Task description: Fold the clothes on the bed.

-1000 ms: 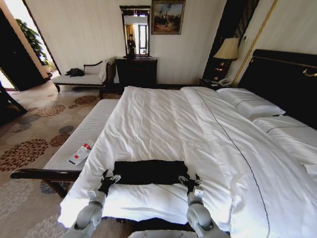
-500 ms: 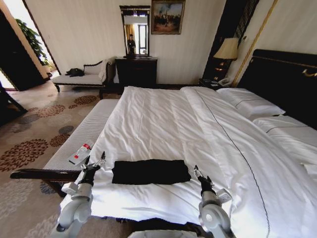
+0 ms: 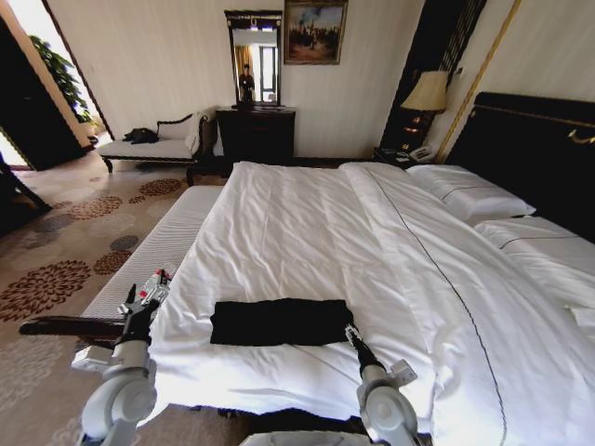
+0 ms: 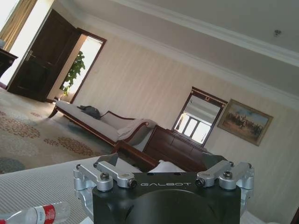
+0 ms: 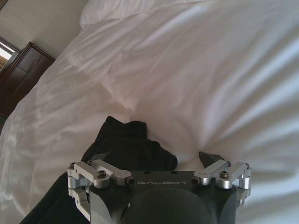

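The clothes [image 3: 281,321] lie as a flat black folded rectangle on the white bed [image 3: 307,223], close to its foot edge. My right gripper [image 3: 351,332] hovers at the right end of the fold, open, holding nothing. In the right wrist view the black clothes [image 5: 126,140] sit just ahead of the open right gripper [image 5: 154,158], one fingertip [image 5: 208,157] over white duvet. My left gripper [image 3: 149,295] is off the bed's left side, above the bench. It shows open and empty in the left wrist view [image 4: 161,162].
A grey padded bench [image 3: 163,246] runs along the bed's left side with a plastic bottle [image 4: 32,214] lying on it. Pillows [image 3: 469,195] and a dark headboard [image 3: 530,149] are at the right. A chaise [image 3: 153,144], dresser [image 3: 256,135] and lamp [image 3: 428,93] stand by the far wall.
Both grippers have let go of the clothes' near corners and drawn apart. The left arm swung out left over the bench; the right stays by the fold's right end. The clothes stay flat.
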Available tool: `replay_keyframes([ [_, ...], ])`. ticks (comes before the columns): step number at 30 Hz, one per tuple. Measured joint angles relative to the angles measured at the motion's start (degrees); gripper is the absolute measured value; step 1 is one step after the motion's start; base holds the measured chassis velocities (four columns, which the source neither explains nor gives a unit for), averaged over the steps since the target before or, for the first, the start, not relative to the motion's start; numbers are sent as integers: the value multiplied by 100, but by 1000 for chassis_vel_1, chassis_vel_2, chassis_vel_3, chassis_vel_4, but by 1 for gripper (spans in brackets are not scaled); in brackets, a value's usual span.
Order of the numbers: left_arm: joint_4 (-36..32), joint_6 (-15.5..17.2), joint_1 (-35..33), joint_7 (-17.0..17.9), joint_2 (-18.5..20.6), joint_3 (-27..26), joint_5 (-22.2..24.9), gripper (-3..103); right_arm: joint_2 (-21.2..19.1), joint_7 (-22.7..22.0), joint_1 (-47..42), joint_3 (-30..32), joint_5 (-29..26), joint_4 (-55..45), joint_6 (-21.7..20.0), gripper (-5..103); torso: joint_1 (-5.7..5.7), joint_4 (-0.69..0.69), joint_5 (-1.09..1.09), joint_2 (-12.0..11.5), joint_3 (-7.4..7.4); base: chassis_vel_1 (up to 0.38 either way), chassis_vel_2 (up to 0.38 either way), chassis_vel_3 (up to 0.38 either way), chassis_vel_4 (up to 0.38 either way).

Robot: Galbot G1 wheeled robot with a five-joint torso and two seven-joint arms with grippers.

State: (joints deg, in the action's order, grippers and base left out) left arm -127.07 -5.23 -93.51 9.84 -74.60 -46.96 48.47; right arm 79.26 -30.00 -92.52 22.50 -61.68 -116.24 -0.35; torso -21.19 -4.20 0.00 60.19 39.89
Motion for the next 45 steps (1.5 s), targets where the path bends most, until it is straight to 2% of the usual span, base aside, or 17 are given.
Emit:
replay_keyframes([
  [4, -45, 34, 2, 0, -122, -27, 35, 100, 111, 207, -10, -133, -30, 13, 98, 103, 0, 0, 0, 0, 0, 0, 0, 0, 0],
  [6, -37, 34, 6, -1, -135, -27, 29, 100, 155, 300, -16, -193, -30, 15, 142, 100, 0, 0, 0, 0, 1, 0, 0, 0, 0],
  [9, 7, 36, 23, -2, -144, -25, 5, 100, 248, 489, 1, -265, -20, 76, 242, 85, 0, 0, 0, 0, 1, 0, 0, 0, 0],
  [10, 7, 36, 23, -2, -144, -25, 5, 100, 248, 489, 1, -265, -20, 76, 242, 85, 0, 0, 0, 0, 1, 0, 0, 0, 0],
  [12, 30, 37, 27, -3, -149, -19, -6, 100, 303, 634, 29, -287, 5, 131, 350, 74, 0, 1, 0, 0, 1, 0, 0, 0, 0],
  [13, 37, 37, 29, -3, -152, -18, -7, 100, 318, 686, 36, -287, 18, 153, 393, 74, 0, 1, 0, 0, 1, 0, 0, 0, 0],
  [15, 57, 37, 42, -3, -172, -22, -6, 100, 332, 759, 45, -278, 30, 195, 458, 63, 0, 1, 0, 0, 1, 0, 0, 0, 0],
  [16, 57, 37, 42, -3, -172, -22, -6, 100, 332, 759, 45, -278, 30, 195, 458, 63, 0, 1, 0, 0, 1, 0, 0, 0, 0],
  [19, 99, 37, 81, -3, -216, -31, -2, 100, 345, 866, 64, -253, 35, 296, 590, 47, 0, 0, 0, 0, 1, 0, 0, 0, 0],
  [21, 111, 37, 91, -3, -222, -31, -1, 100, 352, 897, 72, -250, 37, 329, 629, 47, 0, 1, 0, 0, 1, 0, 0, 0, 0],
  [25, 187, 37, 145, -2, -258, -12, -15, 100, 411, 1054, 112, -272, 50, 501, 808, 26, 0, 1, 0, 0, 1, 0, 0, 0, 0],
  [26, 187, 37, 145, -2, -258, -12, -15, 100, 411, 1054, 112, -272, 50, 501, 808, 26, 0, 1, 0, 0, 1, 0, 0, 0, 0],
  [28, 219, 37, 163, -1, -286, -1, -35, 100, 425, 1087, 134, -284, 53, 565, 846, 14, 0, 1, 0, 0, 1, 0, 0, 0, 0],
  [30, 240, 36, 183, -1, -317, 7, -56, 100, 442, 1118, 171, -279, 57, 619, 911, 9, 0, 1, 0, 0, 1, 0, 0, 0, 0],
  [33, 254, 36, 203, -2, -346, 9, -63, 100, 467, 1164, 212, -233, 68, 652, 1018, 4, 0, 1, 1, 0, 1, 0, 0, 0, 0],
  [38, 289, 33, 230, -1, -405, 15, -107, 100, 495, 1255, 274, -16, -94, 612, 1262, 3, 0, 2, 1, 0, 1, 0, 0, 0, 0],
  [45, 305, 20, 255, -1, -496, 23, -157, 100, 346, 1262, 278, 771, -820, 140, 1324, 3, 0, 0, 0, 0, 1, 0, 0, 0, 0],
])
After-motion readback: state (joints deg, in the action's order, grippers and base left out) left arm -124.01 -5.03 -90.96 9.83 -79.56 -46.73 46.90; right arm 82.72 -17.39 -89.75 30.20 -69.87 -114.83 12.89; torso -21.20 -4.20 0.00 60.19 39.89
